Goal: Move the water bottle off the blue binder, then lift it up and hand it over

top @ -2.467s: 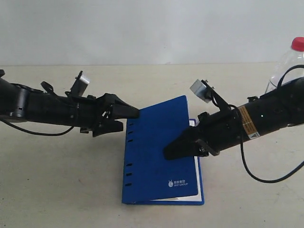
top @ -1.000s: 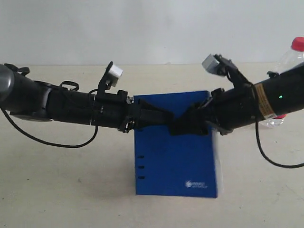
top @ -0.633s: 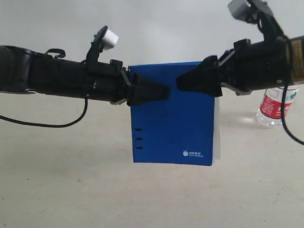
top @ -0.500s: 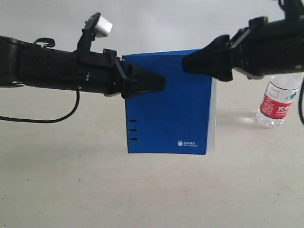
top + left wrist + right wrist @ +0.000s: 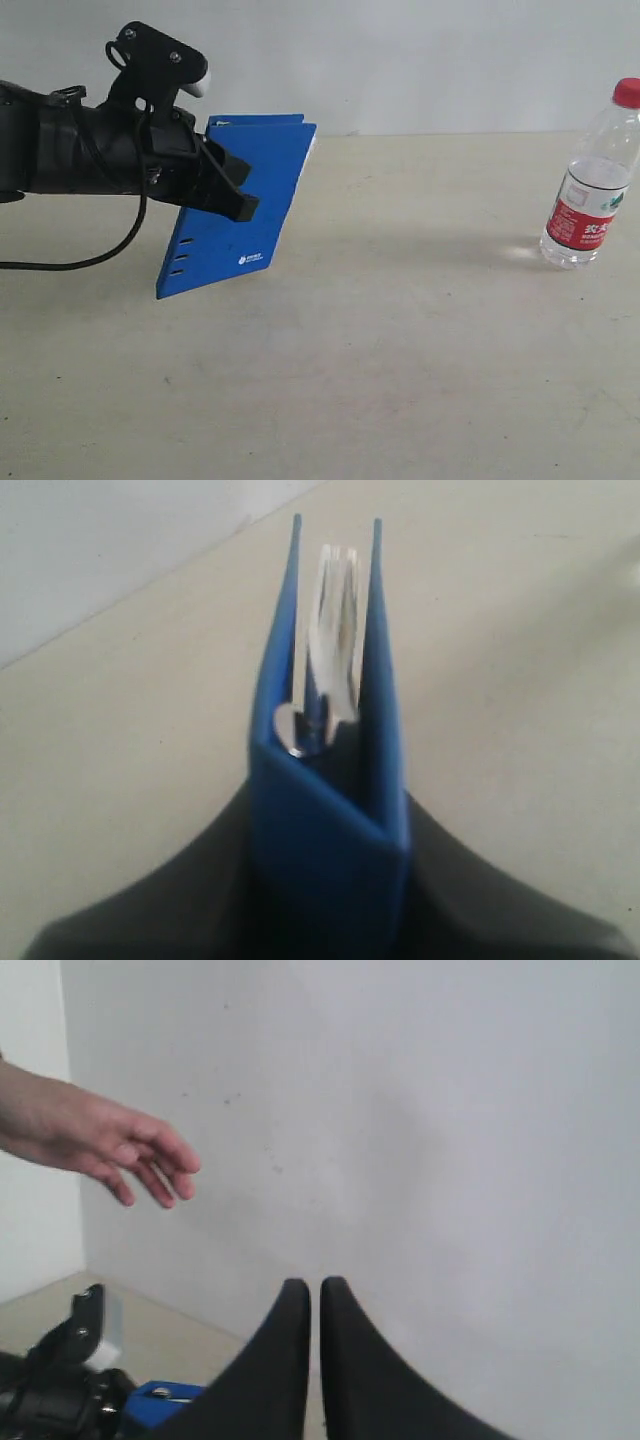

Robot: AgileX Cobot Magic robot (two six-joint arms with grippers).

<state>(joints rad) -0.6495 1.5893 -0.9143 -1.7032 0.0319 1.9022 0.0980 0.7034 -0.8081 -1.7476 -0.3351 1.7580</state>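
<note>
Standing at 3 o'clock on beige bench [image 5: 400, 350]: water bottle [image 5: 588, 190]; left hand [image 5: 238, 200] grasps blue binder [image 5: 265, 170]; right hand [image 5: 315, 1290] clenched, empty; white wall [image 5: 400, 60].

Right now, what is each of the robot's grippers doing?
Left gripper: closed on the blue binder.
Right gripper: closed, holding nothing.

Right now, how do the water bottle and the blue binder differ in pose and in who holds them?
The water bottle stands upright on the table; the blue binder hangs tilted in the air. The left pincer is clamped on the binder; nothing touches the bottle. The bottle is clear with a red cap; the binder is solid blue.
</note>
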